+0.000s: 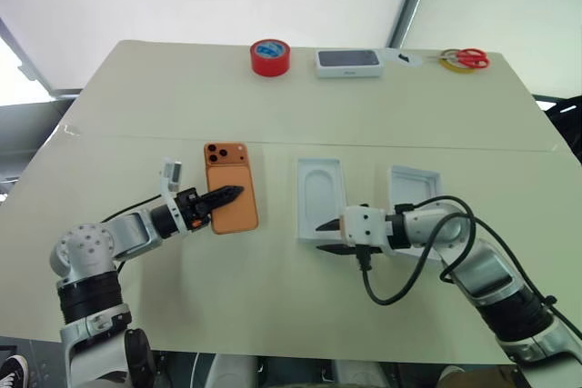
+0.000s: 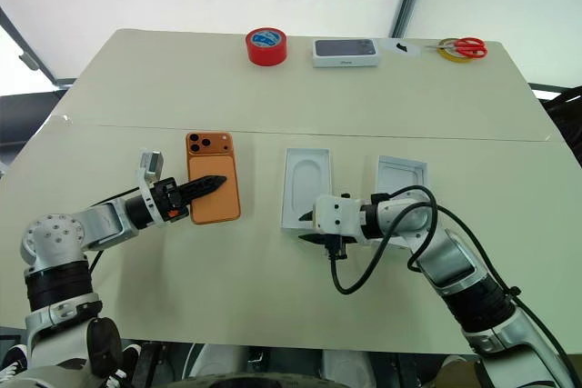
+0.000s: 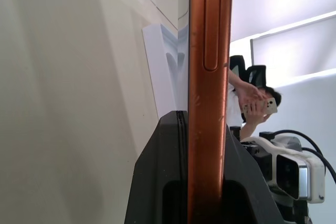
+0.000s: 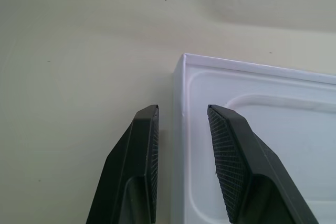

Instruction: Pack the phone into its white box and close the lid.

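Currently: left fingers clamped on phone, right fingers straddling insert edge

Left gripper [image 1: 227, 194] is clamped on the phone [image 1: 231, 190], which is orange with its 3-lens camera block at the far corner. Left wrist view confirms it: the black fingers [image 3: 157, 182] press both faces of the phone's orange edge. Phone sits flat-looking over the desk [image 1: 291, 97] at the left-centre; cannot tell whether it rests on the surface or is lifted just off it.

Right gripper [image 1: 330, 234] is at the near end of a white moulded insert with a rounded recess [image 1: 320, 195]. Right wrist view shows its 2 fingers [image 4: 231, 156] apart, 1 over the bare desk and 1 over the insert, with the insert's corner wall in the gap; not pinching it. Cannot tell from here if either finger touches it.

Second white tray-like piece [image 1: 414, 186] lies just right of the insert, partly behind the right arm; cannot tell whether it is the box base or the lid.

Far edge of the desk: red tape roll [image 1: 270, 57], dark-topped white box [image 1: 347, 62], red-handled scissors [image 1: 466, 59]. All well apart from both grippers.

A person shows in the background of the left wrist view [image 3: 252, 103].
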`<state>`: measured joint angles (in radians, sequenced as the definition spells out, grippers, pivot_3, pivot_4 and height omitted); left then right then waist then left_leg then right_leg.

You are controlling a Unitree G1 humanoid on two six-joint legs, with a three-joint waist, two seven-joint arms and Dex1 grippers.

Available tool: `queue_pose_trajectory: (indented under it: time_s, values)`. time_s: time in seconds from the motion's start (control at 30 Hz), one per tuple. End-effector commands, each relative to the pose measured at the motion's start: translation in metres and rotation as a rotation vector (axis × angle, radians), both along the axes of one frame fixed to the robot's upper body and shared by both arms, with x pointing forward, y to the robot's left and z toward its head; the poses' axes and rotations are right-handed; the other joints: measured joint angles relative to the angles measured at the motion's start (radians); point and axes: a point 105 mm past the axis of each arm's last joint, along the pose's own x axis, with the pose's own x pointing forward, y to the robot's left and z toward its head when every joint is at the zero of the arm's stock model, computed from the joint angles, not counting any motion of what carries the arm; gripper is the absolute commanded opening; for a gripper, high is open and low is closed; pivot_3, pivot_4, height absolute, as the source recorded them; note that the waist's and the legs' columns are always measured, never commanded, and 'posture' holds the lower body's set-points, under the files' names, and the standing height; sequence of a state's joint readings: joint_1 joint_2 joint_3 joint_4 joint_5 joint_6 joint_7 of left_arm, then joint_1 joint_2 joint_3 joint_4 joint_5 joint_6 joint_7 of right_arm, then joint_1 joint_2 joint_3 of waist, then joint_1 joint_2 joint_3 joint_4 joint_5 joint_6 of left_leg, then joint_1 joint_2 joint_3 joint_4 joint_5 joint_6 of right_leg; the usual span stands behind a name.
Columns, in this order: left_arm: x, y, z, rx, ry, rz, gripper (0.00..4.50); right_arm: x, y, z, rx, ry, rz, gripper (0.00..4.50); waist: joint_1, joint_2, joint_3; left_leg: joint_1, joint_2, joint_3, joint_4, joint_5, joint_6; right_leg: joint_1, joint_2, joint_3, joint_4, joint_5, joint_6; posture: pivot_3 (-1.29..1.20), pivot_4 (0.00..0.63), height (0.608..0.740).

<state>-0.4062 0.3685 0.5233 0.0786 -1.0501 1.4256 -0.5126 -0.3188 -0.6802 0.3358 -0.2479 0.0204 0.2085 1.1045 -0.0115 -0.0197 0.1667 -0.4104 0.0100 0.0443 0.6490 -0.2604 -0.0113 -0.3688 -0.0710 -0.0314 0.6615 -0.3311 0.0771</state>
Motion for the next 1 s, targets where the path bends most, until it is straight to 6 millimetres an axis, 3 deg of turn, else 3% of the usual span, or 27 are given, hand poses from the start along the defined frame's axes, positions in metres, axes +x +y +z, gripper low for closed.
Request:
queue_pose_trajectory:
  time_s: [0.03, 0.13, 0.17, 0.2, 0.33, 0.7, 0.8, 0.97, 1.0]
  values:
    - [0.0, -0.004, 0.015, -0.03, -0.068, -0.016, 0.0, -0.001, 0.001, -0.001, -0.006, -0.015, 0.013, 1.55, 0.0, 0.0, 0.0, 0.0, 0.0, 0.0, 0.0, 0.0, 0.0, 0.0, 0.0, 0.0, 0.0, 0.0, 0.0, 0.0, 0.15, 0.74]
    - [-0.001, -0.003, 0.013, -0.024, -0.061, -0.013, 0.0, -0.001, 0.001, -0.001, -0.007, -0.013, 0.004, 0.69, 0.0, 0.0, 0.0, 0.0, 0.0, 0.0, 0.0, 0.0, 0.0, 0.0, 0.0, 0.0, 0.0, 0.0, 0.0, 0.0, 0.15, 0.74]
    - [-0.002, -0.003, 0.013, -0.029, -0.06, -0.013, 0.0, -0.001, 0.002, 0.0, -0.005, -0.02, 0.005, 0.14, 0.0, 0.0, 0.0, 0.0, 0.0, 0.0, 0.0, 0.0, 0.0, 0.0, 0.0, 0.0, 0.0, 0.0, 0.0, 0.0, 0.15, 0.74]
    - [-0.002, -0.003, 0.013, -0.033, -0.059, -0.013, 0.0, 0.0, 0.003, 0.0, -0.003, -0.024, 0.007, 0.05, 0.0, 0.0, 0.0, 0.0, 0.0, 0.0, 0.0, 0.0, 0.0, 0.0, 0.0, 0.0, 0.0, 0.0, 0.0, 0.0, 0.15, 0.74]
    - [0.001, -0.005, 0.016, -0.025, -0.071, -0.016, 0.0, -0.001, 0.011, 0.01, 0.039, -0.018, 0.003, 0.05, 0.0, 0.0, 0.0, 0.0, 0.0, 0.0, 0.0, 0.0, 0.0, 0.0, 0.0, 0.0, 0.001, 0.0, 0.0, 0.0, 0.15, 0.74]
    - [0.025, -0.023, 0.058, -0.11, -0.176, -0.043, 0.0, 0.023, 0.044, 0.005, 0.03, -0.022, -0.128, 0.05, 0.0, -0.001, 0.0, 0.0, 0.0, 0.0, 0.001, 0.0, -0.001, 0.0, 0.001, 0.0, 0.001, 0.0, 0.0, 0.0, 0.15, 0.74]
    - [0.026, -0.036, 0.054, -0.123, -0.15, -0.084, 0.0, 0.026, 0.055, 0.006, 0.034, -0.024, -0.127, 0.05, -0.001, -0.001, 0.0, 0.0, 0.0, 0.0, 0.002, 0.001, -0.001, 0.0, 0.002, 0.0, 0.002, 0.0, 0.0, 0.0, 0.15, 0.74]
    - [0.028, -0.044, 0.042, -0.102, -0.12, -0.109, 0.0, 0.023, 0.056, 0.012, 0.062, 0.012, -0.115, 0.05, -0.002, -0.001, 0.0, 0.0, 0.002, 0.0, 0.002, 0.001, -0.002, -0.001, 0.004, 0.0, 0.002, 0.0, 0.0, 0.0, 0.15, 0.74]
    - [0.028, -0.046, 0.041, -0.102, -0.117, -0.12, 0.0, 0.019, 0.056, 0.015, 0.07, 0.012, -0.087, 0.37, -0.002, -0.001, 0.0, 0.0, 0.002, 0.0, 0.002, 0.001, -0.002, -0.001, 0.004, 0.0, 0.002, 0.0, 0.0, 0.0, 0.15, 0.74]
